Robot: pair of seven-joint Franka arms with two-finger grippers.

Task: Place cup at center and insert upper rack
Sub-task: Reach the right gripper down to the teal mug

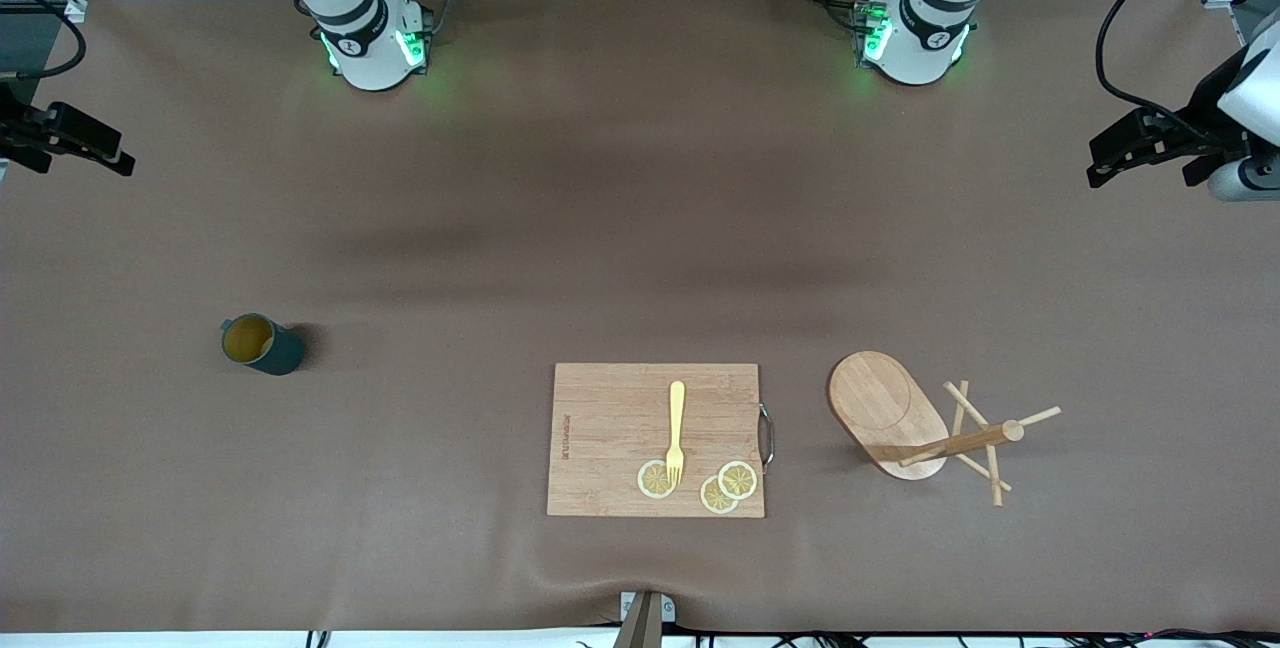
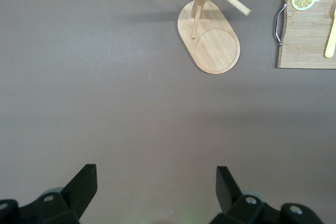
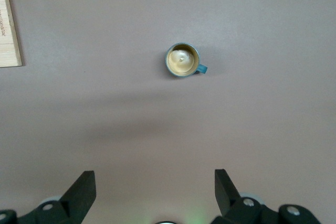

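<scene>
Brown cloth-covered tabletop (image 1: 600, 228) filling the front frame, with both arm bases along the top edge and cables and clutter above them, off the cloth.

Left tool (image 2: 156, 182) up in the air over the left arm's end of the tabletop, at mid-upper height in the front frame. Jaws spread wide, nothing between them. Arm waiting.

Right tool (image 3: 155, 182) likewise aloft over the right arm's end, at about the same height in the frame. Jaws wide apart, holding nothing.

Cup (image 1: 262, 344) upright on the cloth in the lower half of the front frame, toward the right arm's end, standing alone, well apart from everything else. Dark teal outside, yellowish-tan inside, small loop handle plain in the right wrist view.

Upper rack (image 1: 885, 403) upright on its oval base in the lower half of the frame, toward the left arm's end. Central post rising from the base, thin pegs crossing near its top.

Between cup and rack, low in the middle of the frame: wooden cutting board (image 1: 610, 428), flat on the cloth, near the rack but not touching it. Metal handle (image 1: 767, 436) on the board edge that faces the rack. Yellow fork (image 1: 677, 418) lying on the board, tines over one lemon slice (image 1: 652, 480). Two more lemon slices (image 1: 728, 486), overlapping, at the board corner nearest the front camera on the rack's side.
</scene>
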